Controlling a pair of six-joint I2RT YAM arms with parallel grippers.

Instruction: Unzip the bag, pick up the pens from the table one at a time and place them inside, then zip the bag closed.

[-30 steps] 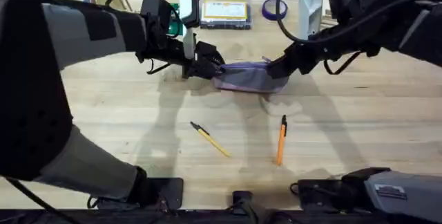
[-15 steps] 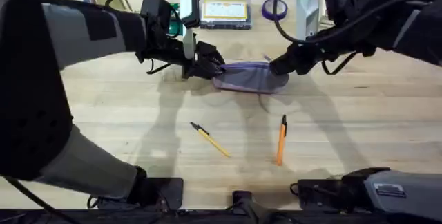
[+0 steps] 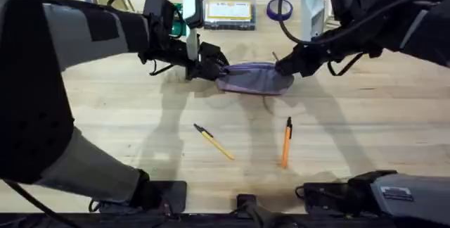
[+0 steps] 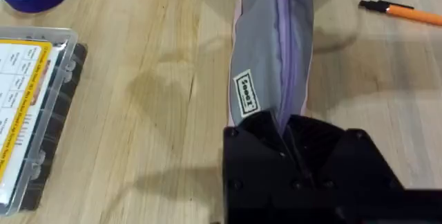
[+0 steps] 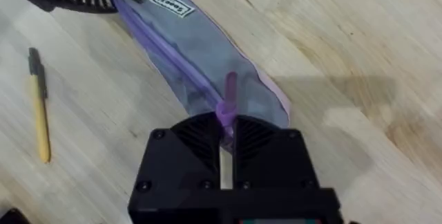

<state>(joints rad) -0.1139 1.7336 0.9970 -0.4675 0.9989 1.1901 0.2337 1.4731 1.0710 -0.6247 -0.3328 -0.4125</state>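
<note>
The right gripper (image 5: 226, 135), pinched on the pull tab (image 5: 228, 99), and the left gripper (image 4: 293, 148), clamping the bag (image 3: 253, 78) at upper centre, begin unzipping; next, a steady pull along the zipper.

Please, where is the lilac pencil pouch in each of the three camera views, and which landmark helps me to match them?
Overhead: the pouch lies on the table between the two arms, beyond both pens.
Left wrist: the pouch runs from the top edge down to the left gripper.
Right wrist: the pouch runs diagonally from the upper left to the right gripper.
Shared landmark: its purple zipper.
</note>
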